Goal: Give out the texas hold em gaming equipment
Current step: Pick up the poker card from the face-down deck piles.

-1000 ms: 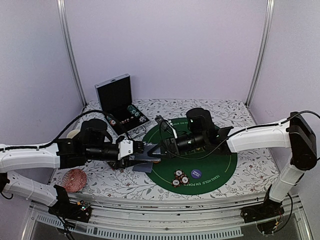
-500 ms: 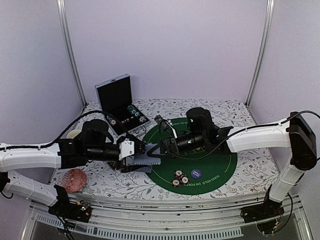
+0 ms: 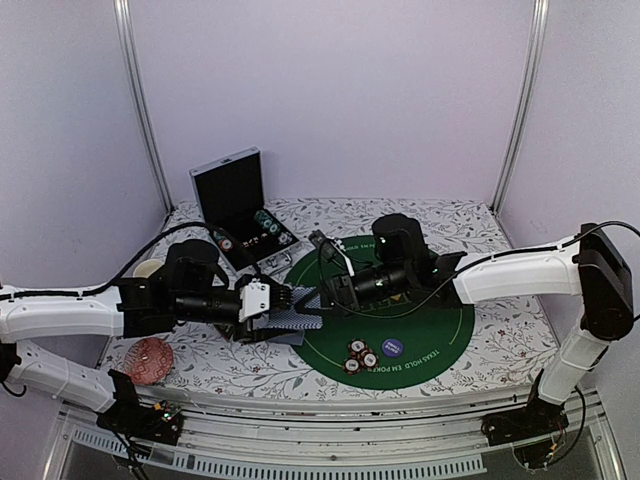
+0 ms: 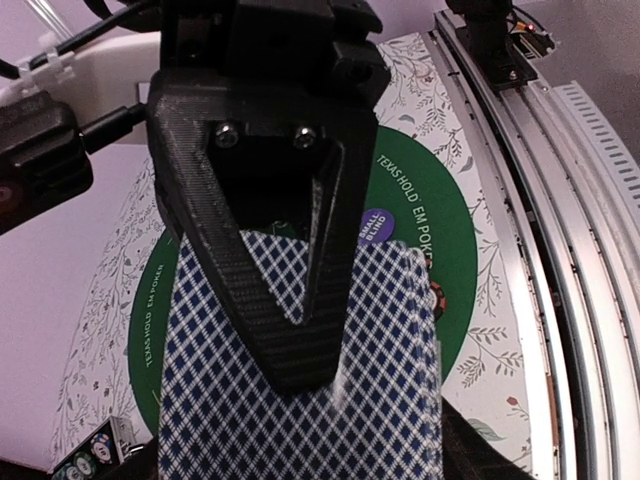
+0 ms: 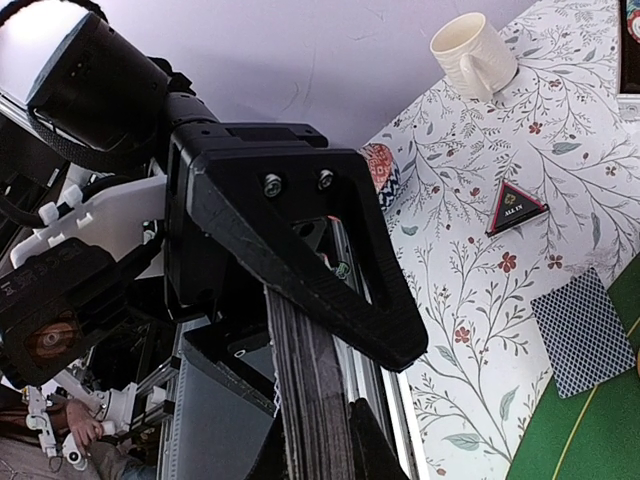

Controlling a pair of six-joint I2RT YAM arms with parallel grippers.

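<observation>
Two grippers meet at nine o'clock on the green mat [image 3: 440,325]: the right gripper [image 3: 322,296] clamps a deck of playing cards [image 5: 305,400], and the left gripper [image 3: 283,305] reaches over them, its grip unclear. At the mat's six o'clock lie poker chips [image 3: 360,355] and a purple button [image 3: 392,347]. An open case [image 3: 232,195] stands at eleven on the floral table [image 3: 505,340].

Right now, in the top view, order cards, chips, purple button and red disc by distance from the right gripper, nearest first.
Right gripper:
1. Cards, in its grip.
2. Chips, near side of the mat.
3. Purple button, right of the chips.
4. Red disc, far left.
</observation>
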